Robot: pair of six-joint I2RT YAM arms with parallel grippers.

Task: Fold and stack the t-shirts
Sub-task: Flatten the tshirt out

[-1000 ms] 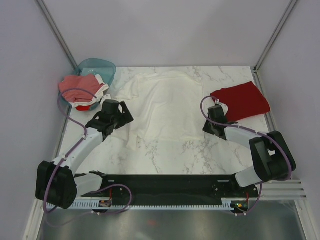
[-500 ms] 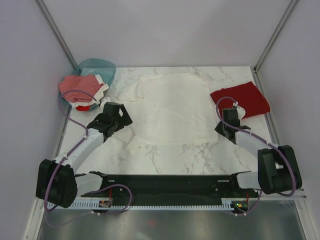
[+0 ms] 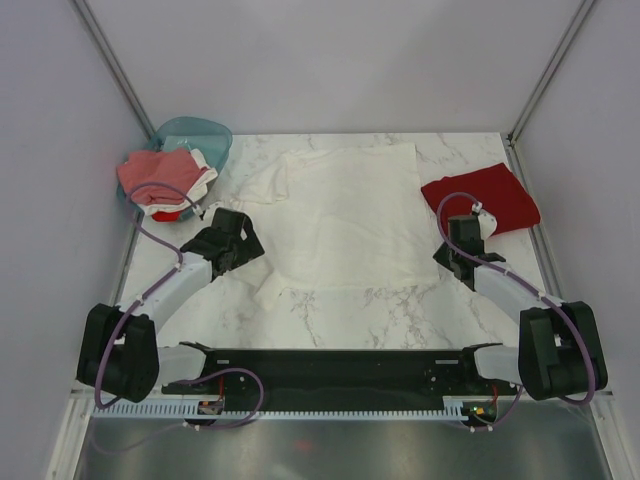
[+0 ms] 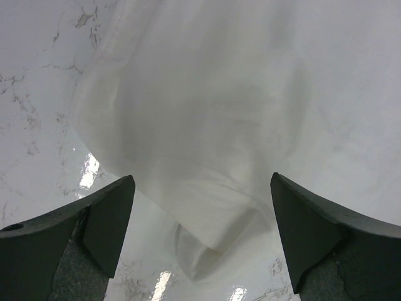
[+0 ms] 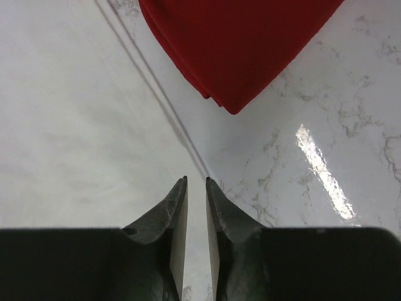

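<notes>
A large white t-shirt (image 3: 350, 210) lies spread flat in the middle of the marble table, with no print showing. A sleeve fold (image 4: 207, 251) bunches at its near-left corner. My left gripper (image 3: 232, 240) hovers over that corner, jaws wide open and empty (image 4: 203, 182). A folded dark red t-shirt (image 3: 485, 200) lies at the right. My right gripper (image 3: 460, 230) sits between the white shirt's right edge (image 5: 62, 125) and the red shirt (image 5: 238, 44). Its jaws (image 5: 195, 179) are closed to a thin slit with nothing seen in it.
A teal plastic basket (image 3: 205, 133) stands at the back left corner, with pinkish-red (image 3: 155, 172) and white (image 3: 205, 160) shirts heaped over its near side. Grey walls close in the table on three sides. The black rail (image 3: 340, 365) carrying the arm bases runs along the near edge.
My right gripper pulled the white shirt's right side outward, and the shirt went from rumpled to flat. The right gripper now rests by the red shirt. My left gripper shifted slightly nearer.
</notes>
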